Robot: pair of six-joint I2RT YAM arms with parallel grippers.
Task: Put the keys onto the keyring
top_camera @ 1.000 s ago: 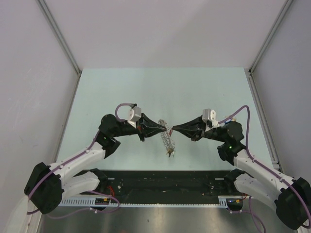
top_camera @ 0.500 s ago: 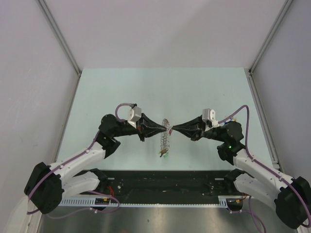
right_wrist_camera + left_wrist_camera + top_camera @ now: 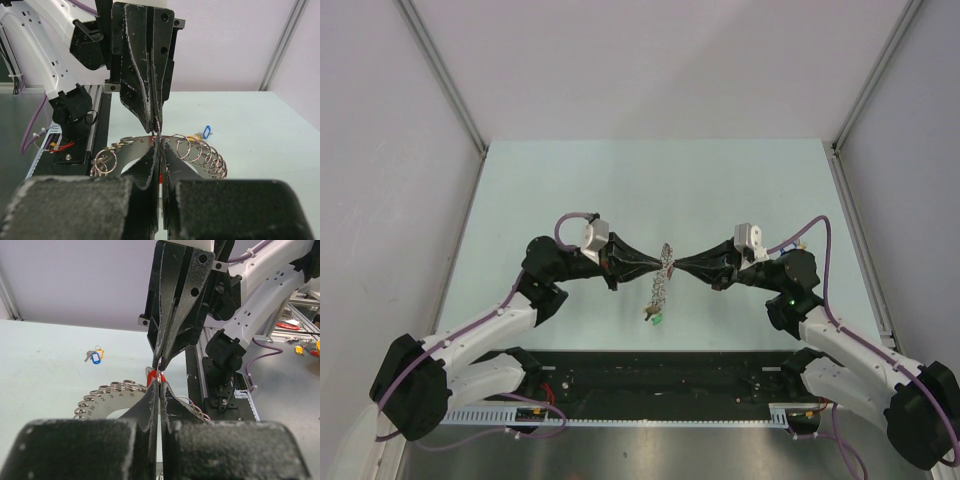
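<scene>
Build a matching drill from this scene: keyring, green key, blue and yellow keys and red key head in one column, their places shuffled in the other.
Things:
1. keyring
2. green key
3. blue and yellow keys
4. red key head

Places:
A. lying on the table, apart from both grippers
B. right beside the fingertips where the grippers meet
C. at the keyring's end farthest from the grip
D. held up between the left gripper and right gripper, both shut

Pairs: 1-D, 2-C, 3-A, 4-B
</scene>
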